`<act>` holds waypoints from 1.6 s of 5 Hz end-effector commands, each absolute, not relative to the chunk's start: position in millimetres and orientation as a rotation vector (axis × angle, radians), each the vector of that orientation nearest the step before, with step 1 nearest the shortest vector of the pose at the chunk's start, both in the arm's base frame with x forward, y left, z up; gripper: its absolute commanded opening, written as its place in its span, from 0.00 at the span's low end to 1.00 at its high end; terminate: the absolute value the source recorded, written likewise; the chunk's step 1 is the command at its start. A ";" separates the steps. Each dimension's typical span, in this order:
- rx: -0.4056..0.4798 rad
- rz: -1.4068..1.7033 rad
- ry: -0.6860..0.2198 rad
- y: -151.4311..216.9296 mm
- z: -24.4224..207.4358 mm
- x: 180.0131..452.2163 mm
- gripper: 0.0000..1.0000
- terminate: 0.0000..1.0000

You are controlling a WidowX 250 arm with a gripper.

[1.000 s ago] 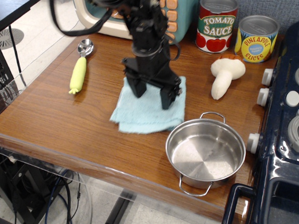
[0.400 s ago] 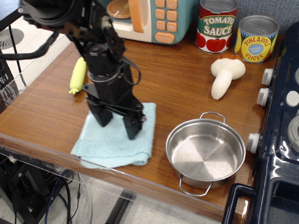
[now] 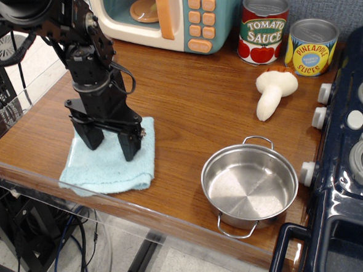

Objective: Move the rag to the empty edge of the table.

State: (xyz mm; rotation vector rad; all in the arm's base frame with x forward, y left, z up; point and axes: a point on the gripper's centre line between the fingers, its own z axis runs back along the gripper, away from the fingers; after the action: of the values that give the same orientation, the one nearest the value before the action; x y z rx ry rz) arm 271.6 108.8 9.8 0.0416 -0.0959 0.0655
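Note:
The light blue rag [image 3: 117, 174] lies flat near the front left edge of the brown wood-grain table [image 3: 192, 110]. Its front left corner reaches the rounded rim. My black gripper [image 3: 113, 150] points straight down onto the rag's back half. Its two fingers are spread apart, and both tips rest on the cloth. Nothing is held between them. The arm rises up and to the left, out of the frame's top.
A steel pot [image 3: 250, 185] stands to the right of the rag near the front edge. A toy microwave [image 3: 168, 16], a tomato sauce can [image 3: 262, 27], a pineapple can [image 3: 311, 46] and a toy mushroom [image 3: 273, 92] stand at the back. A dark blue toy stove [image 3: 356, 162] fills the right side.
The gripper has slid left and toward the front edge with its fingers on the rag. The rag went with it, from the table's middle to the front left edge.

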 end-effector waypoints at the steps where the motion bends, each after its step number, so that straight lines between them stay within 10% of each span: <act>1: 0.088 0.269 -0.084 159.6 14.8 261.1 1.00 0.00; 5: 0.126 0.412 -0.063 194.5 21.4 259.1 1.00 0.00; 8: 0.087 0.389 -0.157 186.2 75.3 285.3 1.00 0.00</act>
State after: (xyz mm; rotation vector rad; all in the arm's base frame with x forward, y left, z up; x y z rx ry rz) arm 286.8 186.8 50.4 0.0573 -0.0906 0.3974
